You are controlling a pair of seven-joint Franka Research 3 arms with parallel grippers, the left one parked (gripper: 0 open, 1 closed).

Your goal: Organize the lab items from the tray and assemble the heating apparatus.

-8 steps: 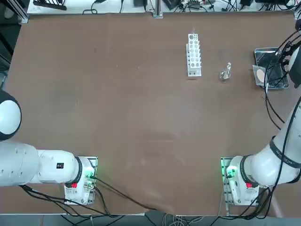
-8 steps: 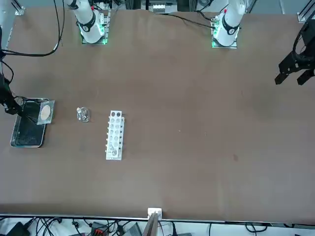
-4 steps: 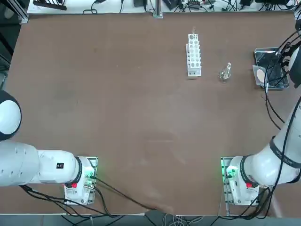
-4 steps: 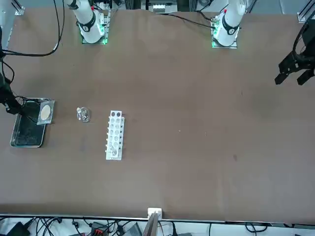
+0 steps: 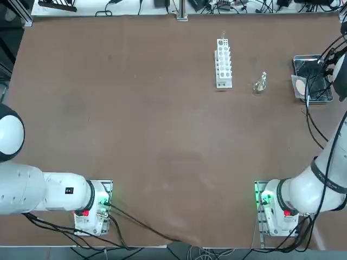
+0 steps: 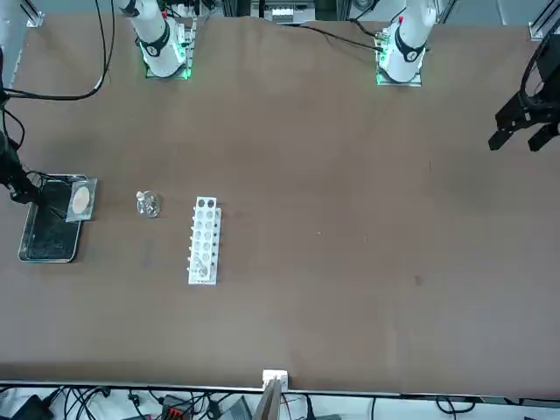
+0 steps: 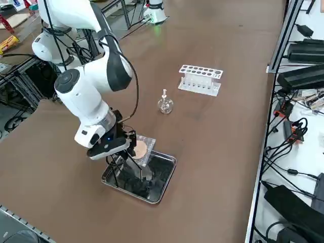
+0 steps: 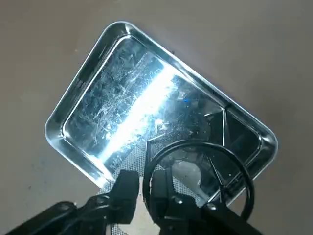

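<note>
My right gripper (image 7: 117, 158) hovers over the silver tray (image 7: 161, 177) at the table's right edge. In the wrist view its fingers (image 8: 126, 192) stand close together, shut on the black wire ring of the tripod (image 8: 244, 182), whose thin legs (image 7: 121, 174) reach down into the tray (image 8: 112, 93). The grey mesh with a tan centre (image 7: 139, 148) lies half over the tray's rim, on the side towards the burner. The small glass burner (image 7: 165, 104) stands upright on the table between the tray and the rack, also visible from overhead (image 5: 261, 83).
A white test-tube rack (image 7: 200, 79) stands beyond the burner, seen in the top view (image 5: 223, 63) and front view (image 6: 204, 240). Cables hang from my right arm over the tray. The table edge runs close behind the tray.
</note>
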